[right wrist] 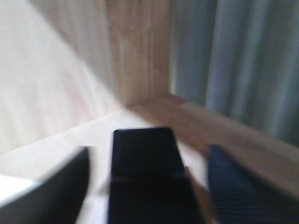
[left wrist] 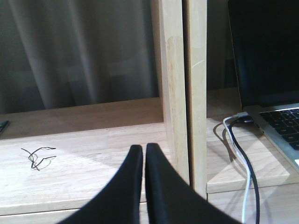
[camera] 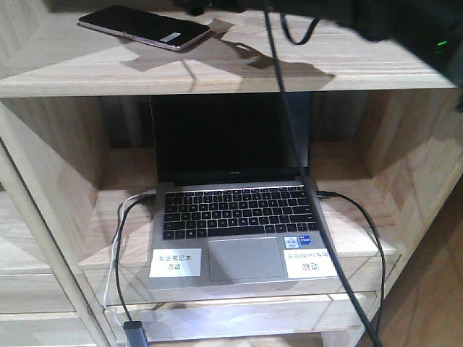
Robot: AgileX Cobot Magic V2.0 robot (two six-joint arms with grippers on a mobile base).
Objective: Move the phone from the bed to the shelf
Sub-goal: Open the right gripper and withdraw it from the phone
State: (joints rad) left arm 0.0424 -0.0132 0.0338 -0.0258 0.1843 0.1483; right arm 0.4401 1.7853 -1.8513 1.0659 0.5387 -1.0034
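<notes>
Phone (camera: pixel 145 27) lying flat on the top plank of the shelf (camera: pixel 304 72), near its left end, white sticker toward the right. Right gripper (right wrist: pixel 147 182) spread wide, its dark fingers (right wrist: pixel 233 186) either side of the phone (right wrist: pixel 147 172) and apart from it; view blurred. Left gripper (left wrist: pixel 144 154) pressed together, empty, over a lower plank beside an upright post (left wrist: pixel 182 93). Open grey laptop (camera: pixel 239 210) with cables (camera: pixel 123 238) in the compartment below the phone

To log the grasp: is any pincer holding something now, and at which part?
Nothing is held. The phone lies on the shelf between the right pincer's open fingers, untouched; the left pincer is shut on nothing.
</notes>
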